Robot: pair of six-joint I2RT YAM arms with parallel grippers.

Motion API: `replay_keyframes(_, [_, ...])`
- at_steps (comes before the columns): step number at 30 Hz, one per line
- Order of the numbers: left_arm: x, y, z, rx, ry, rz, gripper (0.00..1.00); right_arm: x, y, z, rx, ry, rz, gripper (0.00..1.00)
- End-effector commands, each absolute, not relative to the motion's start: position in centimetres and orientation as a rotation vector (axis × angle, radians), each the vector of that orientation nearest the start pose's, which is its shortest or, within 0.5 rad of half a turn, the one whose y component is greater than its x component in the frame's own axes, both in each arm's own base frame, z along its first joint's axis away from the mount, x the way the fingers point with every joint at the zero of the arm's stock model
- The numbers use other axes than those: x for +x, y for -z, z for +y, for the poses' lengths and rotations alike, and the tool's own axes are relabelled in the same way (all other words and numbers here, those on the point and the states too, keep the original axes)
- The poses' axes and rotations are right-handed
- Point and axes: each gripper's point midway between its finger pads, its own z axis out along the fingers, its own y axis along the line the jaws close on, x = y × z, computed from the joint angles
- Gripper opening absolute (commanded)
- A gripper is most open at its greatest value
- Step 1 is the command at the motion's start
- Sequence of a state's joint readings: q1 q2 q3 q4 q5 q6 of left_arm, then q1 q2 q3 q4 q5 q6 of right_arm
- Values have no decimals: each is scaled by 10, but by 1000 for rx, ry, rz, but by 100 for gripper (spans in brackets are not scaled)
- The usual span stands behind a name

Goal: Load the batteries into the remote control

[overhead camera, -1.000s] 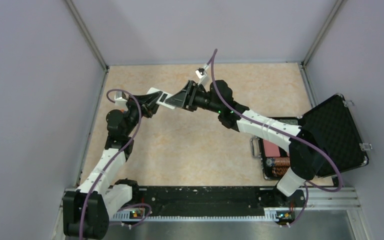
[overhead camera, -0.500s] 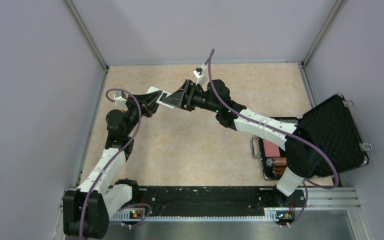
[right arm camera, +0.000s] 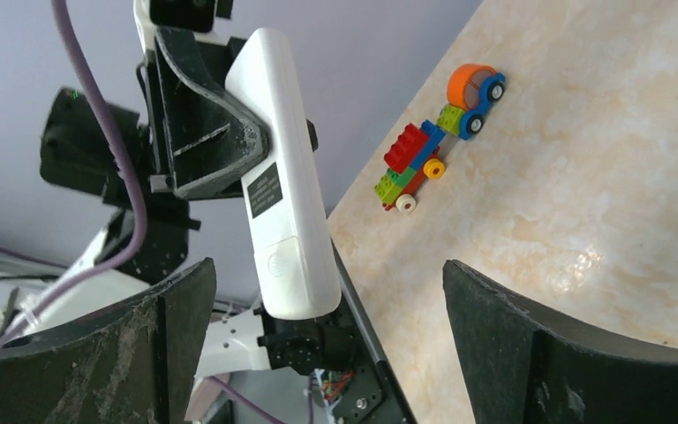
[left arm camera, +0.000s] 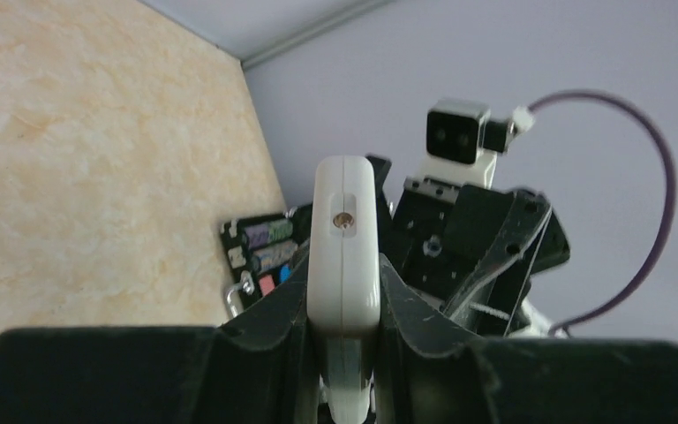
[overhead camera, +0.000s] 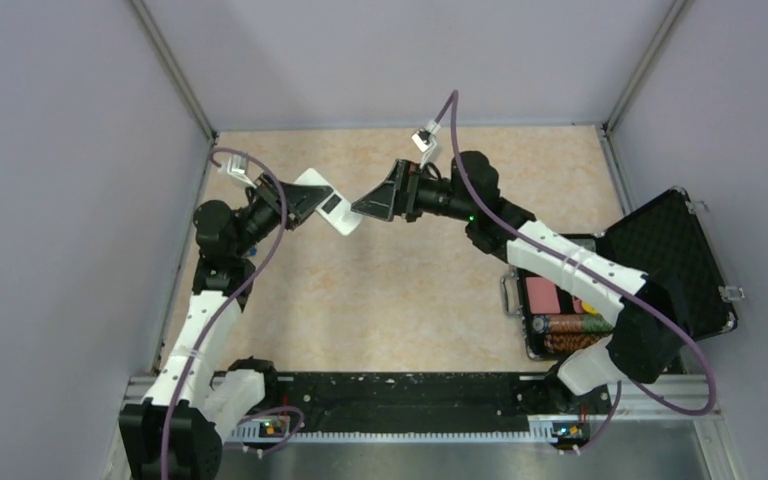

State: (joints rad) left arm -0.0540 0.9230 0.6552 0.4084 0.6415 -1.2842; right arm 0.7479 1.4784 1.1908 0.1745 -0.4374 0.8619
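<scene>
The remote control (overhead camera: 328, 206) is a slim white bar held off the table at the back left. My left gripper (overhead camera: 298, 200) is shut on it near its middle. In the left wrist view its rounded end (left arm camera: 346, 252) stands up between both fingers (left arm camera: 424, 327). In the right wrist view the remote control (right arm camera: 278, 177) shows a plain white face with a small dark label. My right gripper (right arm camera: 327, 331) hangs wide open just short of the remote's free end, touching nothing; the top view shows this right gripper (overhead camera: 368, 203) a little to the remote's right. No batteries show in any view.
A black case (overhead camera: 665, 255) lies open at the right edge with a pink deck (overhead camera: 543, 296) and striped chip rolls (overhead camera: 563, 324) inside. A toy brick car (right arm camera: 437, 146) sits on the beige table (overhead camera: 390, 290) near the left wall. Grey walls close in the back and both sides.
My right gripper has let go of the remote, opened wide and drawn back to the right. The left arm has swung the remote's free end slightly to the front and turned it.
</scene>
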Motion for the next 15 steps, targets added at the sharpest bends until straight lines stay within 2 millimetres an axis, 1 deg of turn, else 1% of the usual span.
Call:
replay_keyframes(1, [263,-346,-176,51,1499,1718,0,243,-325,381,-603,-1530,1822,97])
replay_keyframes(2, [259,-346,-179,91,1523,1730,0,240,-328,384,-674,-1539,1811,97])
replay_keyframes(3, [257,-346,-181,121,1545,1743,0,234,-324,388,-754,-1567,1815,97])
replay_keyframes(4, [254,-347,-183,161,1564,1745,0,232,-316,392,-815,-1575,1824,96])
replay_keyframes(7, [247,-351,-186,230,1586,1739,0,226,-307,396,-914,-1601,1820,95])
replay_keyframes(11, [244,-353,-187,260,1593,1727,0,220,-301,401,-956,-1635,1813,93])
replay_keyframes(15, [241,-356,-188,266,1631,1722,0,218,-291,411,-974,-1691,1821,84])
